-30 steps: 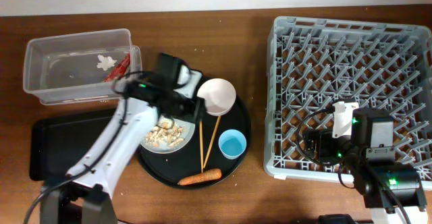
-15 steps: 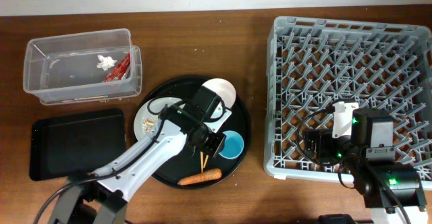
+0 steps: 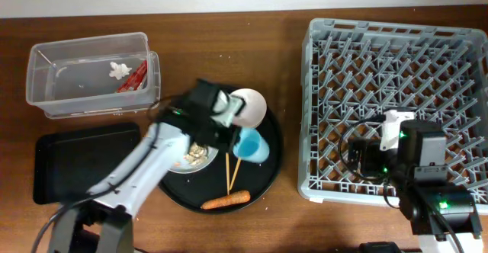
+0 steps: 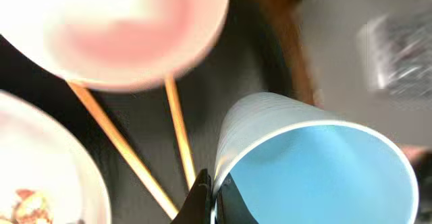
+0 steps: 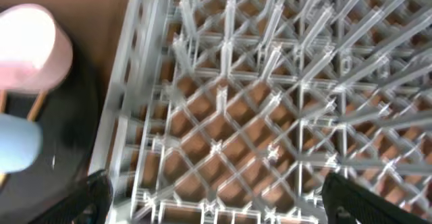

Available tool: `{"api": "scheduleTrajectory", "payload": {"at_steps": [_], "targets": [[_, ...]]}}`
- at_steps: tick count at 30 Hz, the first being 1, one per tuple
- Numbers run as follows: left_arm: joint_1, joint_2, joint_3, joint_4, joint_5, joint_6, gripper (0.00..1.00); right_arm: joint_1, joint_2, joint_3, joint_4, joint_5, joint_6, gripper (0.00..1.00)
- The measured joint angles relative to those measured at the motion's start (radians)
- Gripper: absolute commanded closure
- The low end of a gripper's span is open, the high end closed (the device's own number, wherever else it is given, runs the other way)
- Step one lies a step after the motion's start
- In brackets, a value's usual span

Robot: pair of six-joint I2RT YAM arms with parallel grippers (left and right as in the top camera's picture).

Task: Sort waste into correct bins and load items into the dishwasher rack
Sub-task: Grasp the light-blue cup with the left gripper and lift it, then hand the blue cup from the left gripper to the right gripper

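**L END EFFECTOR CLAMPED ON CUP; R APART OVER RACK**

I see the L end effector (image 4: 208, 200) pinched shut on the wall of the light blue cup (image 3: 252, 145) at its rim. The cup is tilted, frame centre in the overhead view, over the round black tray (image 3: 263, 180) and just below the white-pink bowl (image 3: 245, 107).

The chopsticks (image 3: 231, 173) lie below the cup, and the carrot piece (image 3: 226, 201) is at the tray's lower edge. The plate (image 3: 200, 168) w/ food bits (image 3: 197, 154) is left of the cup, partly under the arm.

The tissue (image 3: 117, 70) and red sachet (image 3: 137, 78) sit in the clear tub (image 3: 76, 55), upper left. The flat black tray (image 3: 76, 161) is at lower left.

The R end effector (image 5: 216, 196) has its fingers apart and holds nothing, above the lower-left part of the rack (image 3: 427, 62).
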Motion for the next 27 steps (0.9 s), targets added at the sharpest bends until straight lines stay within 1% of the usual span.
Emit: {"api": "scheduleTrajectory", "payload": {"at_steps": [1, 3, 5, 6, 7, 8, 9, 10, 12, 14, 17, 21, 23, 25, 27], "targets": [[0.048, 0.0, 0.021, 0.021, 0.072, -0.001, 1.0, 0.0, 0.002, 0.0, 0.043, 0.011, 0.013, 0.02], [0.167, 0.0, 0.042, 0.13, 0.287, -0.015, 1.0, 0.0, 0.025, 0.002, 0.144, -0.018, 0.023, 0.02], [0.242, 0.0, 0.05, 0.238, 0.5, -0.029, 1.0, 0.0, 0.075, 0.003, 0.21, -0.153, -0.01, 0.02], [0.256, 0.0, 0.054, 0.271, 0.592, -0.035, 1.0, -0.002, 0.113, 0.003, 0.24, -0.278, -0.039, 0.02], [0.257, 0.0, 0.054, 0.305, 0.686, -0.039, 1.0, -0.002, 0.16, 0.003, 0.277, -0.451, -0.08, 0.02], [0.255, 0.0, 0.054, 0.313, 0.744, -0.042, 1.0, -0.002, 0.2, 0.003, 0.302, -0.595, -0.117, 0.02], [0.252, 0.0, 0.054, 0.315, 0.785, -0.042, 1.0, -0.002, 0.226, 0.003, 0.322, -0.695, -0.137, 0.02], [0.251, 0.0, 0.054, 0.315, 0.816, -0.042, 1.0, -0.002, 0.258, 0.003, 0.348, -0.819, -0.16, 0.02], [0.251, 0.0, 0.054, 0.317, 0.876, -0.042, 1.0, -0.002, 0.307, 0.003, 0.396, -0.983, -0.183, 0.02], [0.251, 0.0, 0.054, 0.317, 0.916, -0.046, 1.0, -0.002, 0.345, 0.003, 0.457, -1.095, -0.195, 0.02], [0.251, 0.0, 0.054, 0.322, 0.946, -0.087, 1.0, -0.002, 0.388, 0.003, 0.543, -1.255, -0.203, 0.02], [0.233, 0.0, 0.054, 0.389, 0.957, -0.153, 1.0, -0.002, 0.407, 0.003, 0.551, -1.321, -0.203, 0.02], [0.184, 0.0, 0.055, 0.494, 0.961, -0.227, 1.0, -0.002, 0.407, 0.004, 0.558, -1.338, -0.202, 0.02], [0.159, 0.0, 0.054, 0.547, 0.961, -0.274, 1.0, -0.002, 0.407, 0.004, 0.562, -1.339, -0.203, 0.02], [0.135, 0.0, 0.054, 0.553, 0.96, -0.307, 1.0, -0.002, 0.407, 0.004, 0.573, -1.342, -0.203, 0.02]]}}
